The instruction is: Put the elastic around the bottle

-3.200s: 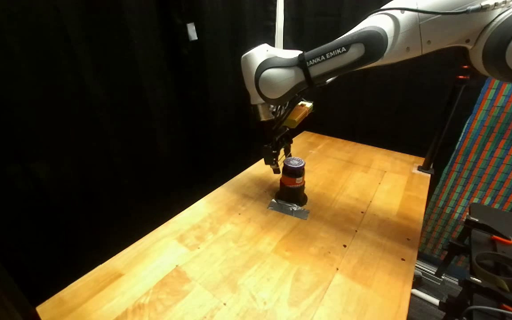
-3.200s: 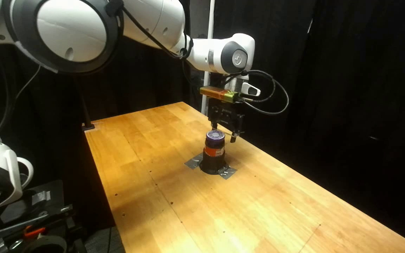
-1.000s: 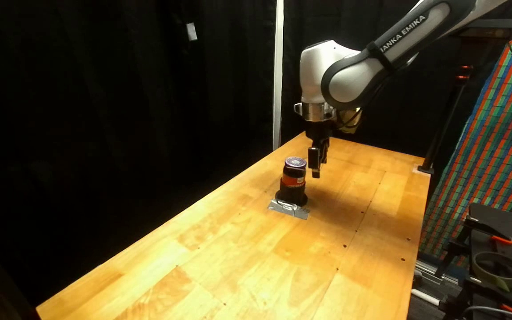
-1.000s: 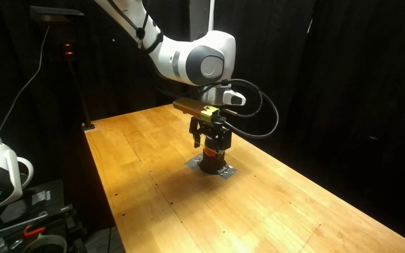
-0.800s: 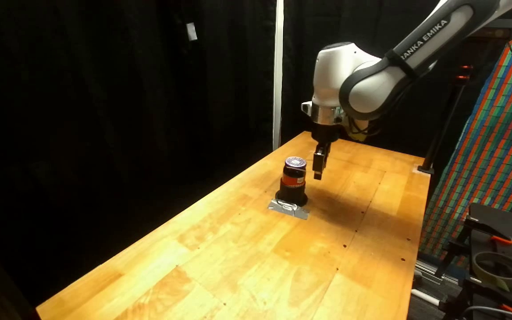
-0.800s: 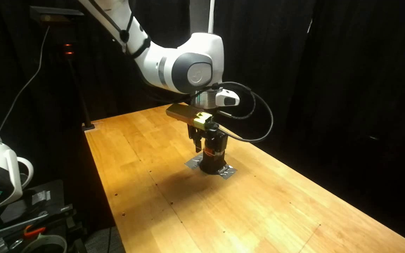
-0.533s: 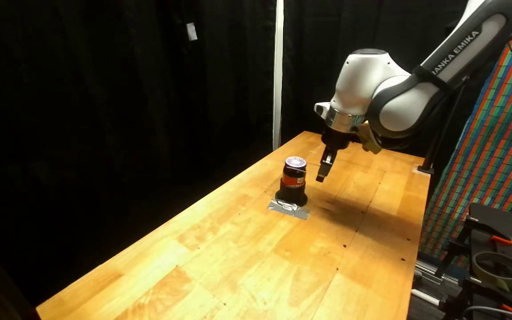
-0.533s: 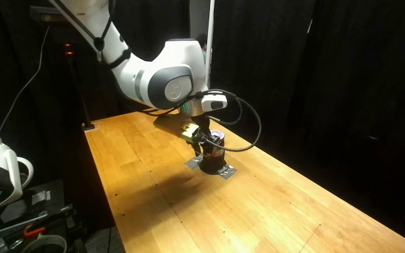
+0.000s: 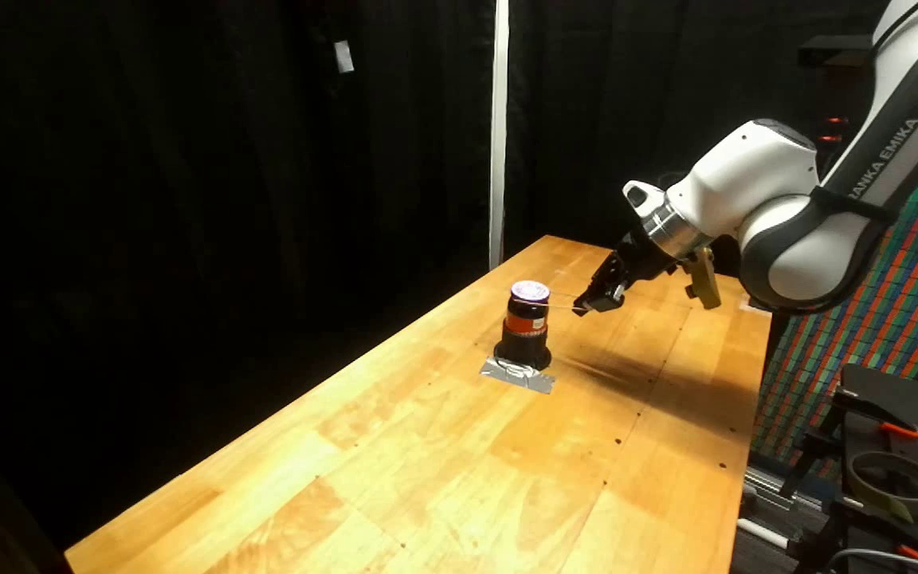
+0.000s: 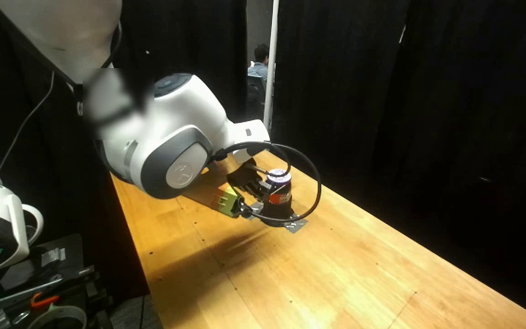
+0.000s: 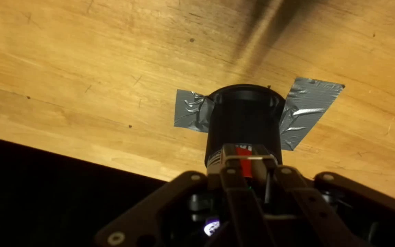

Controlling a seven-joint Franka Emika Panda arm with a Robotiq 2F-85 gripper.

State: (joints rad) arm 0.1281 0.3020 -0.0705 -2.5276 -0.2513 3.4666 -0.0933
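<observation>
Wooden surface (image 9: 427, 446), mid-frame: our tool (image 11: 247, 163), barely spread, stretches elastic (image 11: 250, 157) round the bottle (image 9: 524, 324); upward pull could slip it off.

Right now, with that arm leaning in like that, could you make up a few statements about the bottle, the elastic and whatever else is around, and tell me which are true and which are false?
1. The elastic stretches from the bottle to the pincer. True.
2. The bottle lies on its side. False: it stands upright.
3. The pincer points straight down. False: it slants toward the bottle.
4. Grey tape lies on both sides of the black base under the bottle. True.
5. The lid is yellow. False: it is purple and white.
6. A person is visible in the background. True.
</observation>
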